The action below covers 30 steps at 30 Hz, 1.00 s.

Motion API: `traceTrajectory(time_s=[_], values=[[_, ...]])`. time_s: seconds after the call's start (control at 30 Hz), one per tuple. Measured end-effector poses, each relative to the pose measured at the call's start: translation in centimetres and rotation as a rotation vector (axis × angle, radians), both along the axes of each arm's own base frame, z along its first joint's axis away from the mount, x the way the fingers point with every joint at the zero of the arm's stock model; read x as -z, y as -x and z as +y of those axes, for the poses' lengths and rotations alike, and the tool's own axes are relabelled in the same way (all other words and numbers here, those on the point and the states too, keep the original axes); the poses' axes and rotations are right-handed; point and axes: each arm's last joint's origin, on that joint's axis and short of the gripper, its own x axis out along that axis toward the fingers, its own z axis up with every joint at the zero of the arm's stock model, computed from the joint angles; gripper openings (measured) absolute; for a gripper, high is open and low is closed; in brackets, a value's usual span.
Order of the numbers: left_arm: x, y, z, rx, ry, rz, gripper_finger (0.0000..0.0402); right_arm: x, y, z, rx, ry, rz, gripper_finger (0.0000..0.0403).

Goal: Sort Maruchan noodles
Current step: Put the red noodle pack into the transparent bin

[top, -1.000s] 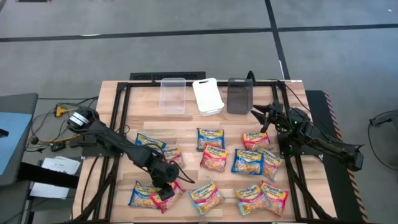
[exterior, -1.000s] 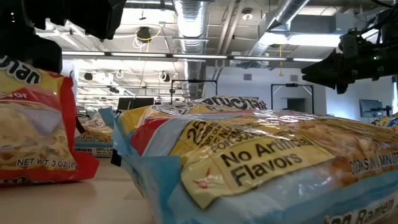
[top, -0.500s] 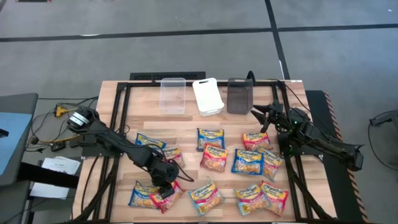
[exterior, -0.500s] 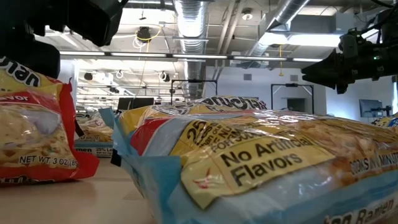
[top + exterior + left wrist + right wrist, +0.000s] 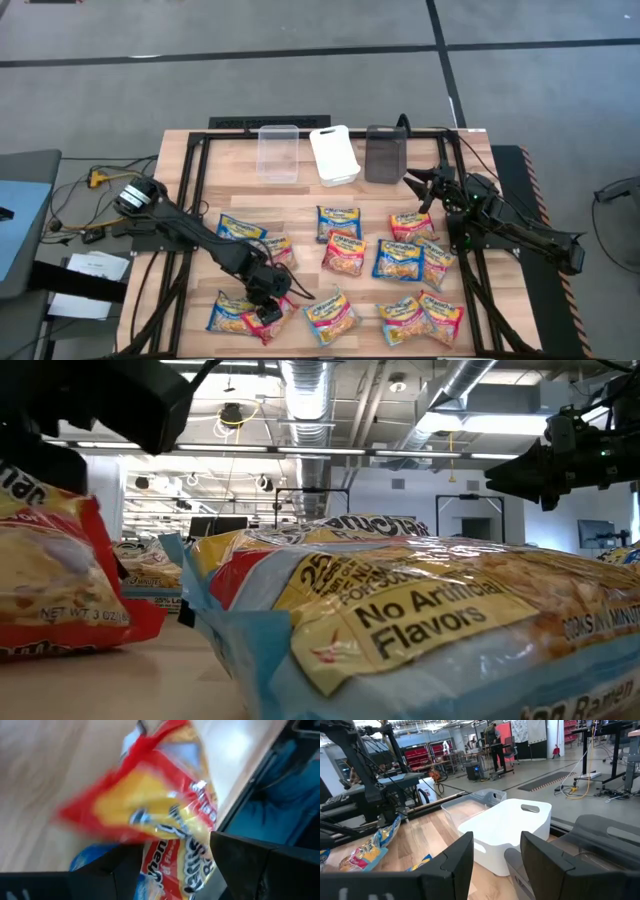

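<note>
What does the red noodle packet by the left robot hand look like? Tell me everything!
The red packet is a shiny plastic ramen bag, red at the edges with a yellow middle and white writing. It sits between the left gripper's dark fingers, whose jaws stand wide around it. It is near the table's front left, tilted, with one end raised in the low view. A blue packet lies right beside it, partly underneath.
</note>
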Motion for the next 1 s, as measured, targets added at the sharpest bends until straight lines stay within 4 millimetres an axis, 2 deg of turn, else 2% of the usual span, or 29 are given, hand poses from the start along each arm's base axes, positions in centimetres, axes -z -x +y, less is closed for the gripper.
traceTrajectory(time_s=[0.23,0.33,0.73,0.9,1.0], values=[[0.4,-0.4,0.1,0.031,0.015,-0.014,0.0218,0.0,0.0,0.0,-0.001,0.0,0.0,0.0186],[0.4,-0.5,0.2,0.034,-0.001,-0.033,0.0205,0.0,0.0,0.0,-0.001,0.0,0.0,0.0186],[0.3,-0.8,0.3,0.026,-0.02,-0.074,0.0055,0.0,0.0,0.0,-0.001,0.0,0.0,0.0186],[0.2,-1.0,0.3,0.024,-0.039,-0.12,0.0009,0.0,0.0,0.0,-0.001,0.0,0.0,0.0186],[0.1,-1.1,0.4,0.028,-0.039,-0.123,0.0002,0.0,0.0,0.0,-0.001,0.0,0.0,0.0186]])
